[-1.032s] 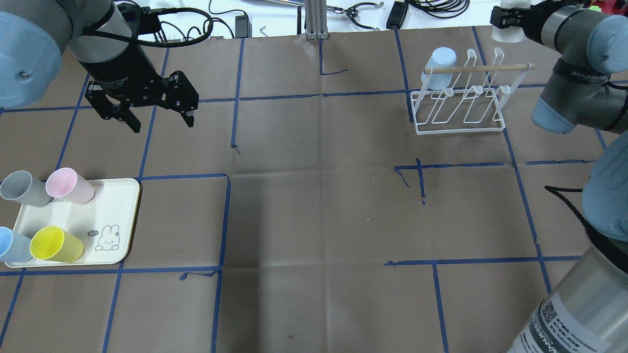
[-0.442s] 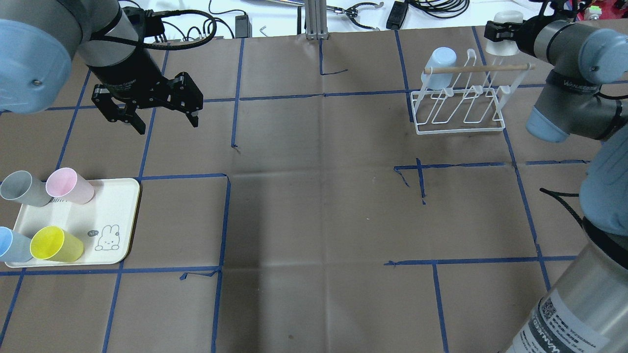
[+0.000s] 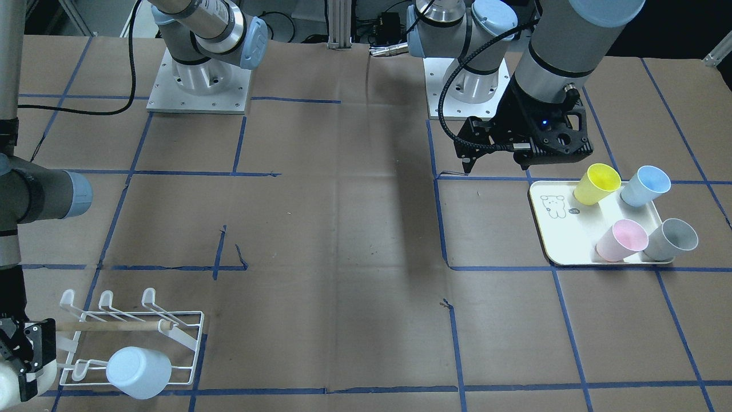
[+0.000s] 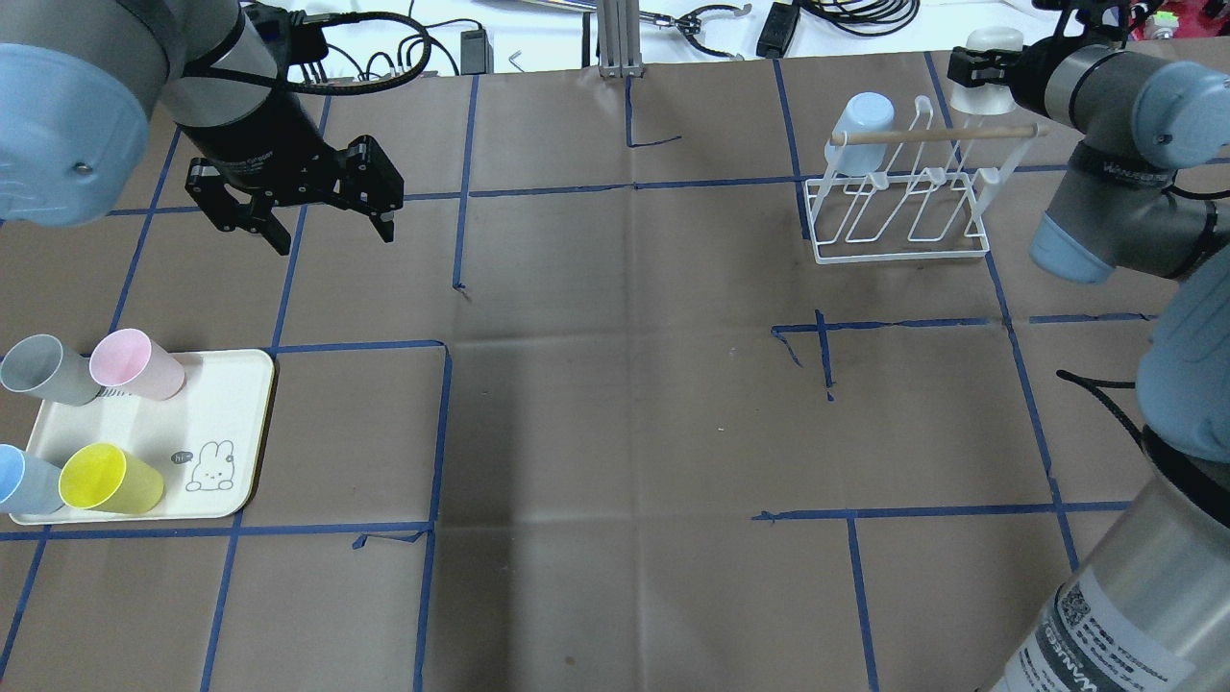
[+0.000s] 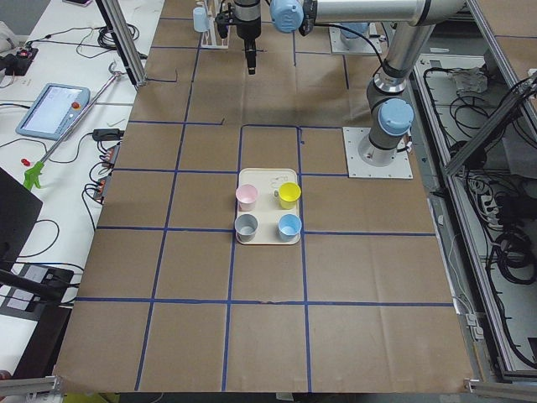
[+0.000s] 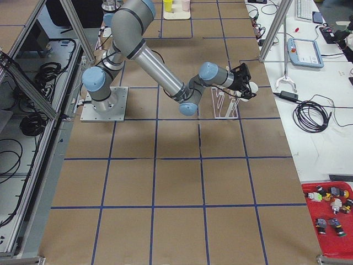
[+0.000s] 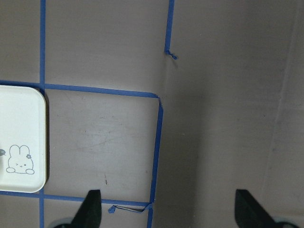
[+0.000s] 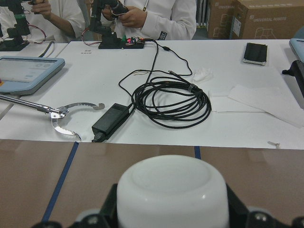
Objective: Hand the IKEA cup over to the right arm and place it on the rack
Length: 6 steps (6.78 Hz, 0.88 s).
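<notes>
Overhead shows white cup (image 4: 995, 40) beside rack (image 4: 901, 255).

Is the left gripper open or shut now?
Open. The left gripper has its fingers wide apart, with nothing between them.

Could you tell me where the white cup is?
The white cup is top right in the overhead view, in the right gripper, by the rack's right end.
</notes>
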{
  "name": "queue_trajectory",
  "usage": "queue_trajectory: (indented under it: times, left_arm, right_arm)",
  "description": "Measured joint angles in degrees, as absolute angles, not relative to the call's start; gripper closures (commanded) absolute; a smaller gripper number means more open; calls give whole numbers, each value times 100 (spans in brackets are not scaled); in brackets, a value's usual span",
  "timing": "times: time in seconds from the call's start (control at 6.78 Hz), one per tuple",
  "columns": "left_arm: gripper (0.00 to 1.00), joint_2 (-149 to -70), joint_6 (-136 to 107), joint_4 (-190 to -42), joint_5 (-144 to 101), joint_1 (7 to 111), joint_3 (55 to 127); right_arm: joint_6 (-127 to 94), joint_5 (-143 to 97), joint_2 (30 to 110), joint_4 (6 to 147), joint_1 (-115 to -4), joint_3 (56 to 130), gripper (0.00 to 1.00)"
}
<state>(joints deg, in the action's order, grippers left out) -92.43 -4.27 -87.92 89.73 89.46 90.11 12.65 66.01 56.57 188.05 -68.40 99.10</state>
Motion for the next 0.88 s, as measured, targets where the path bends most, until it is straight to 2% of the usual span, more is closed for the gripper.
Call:
queue_trajectory:
  times: [0.44, 0.74, 0.88]
  left_arm:
    - [0, -9244, -351, -8571, 8992, 8967, 9037]
    - [0, -9238, -334, -8530, 8999, 8965, 9046]
    - [0, -9238, -334, -8527, 9000, 8965, 9047]
  right_arm:
    - [1268, 6555, 5658, 18798, -6786, 9927, 70]
    - [1272, 6400, 5661, 18796, -6737, 9930, 1]
    - [1258, 6375, 5665, 18801, -6735, 9926, 0]
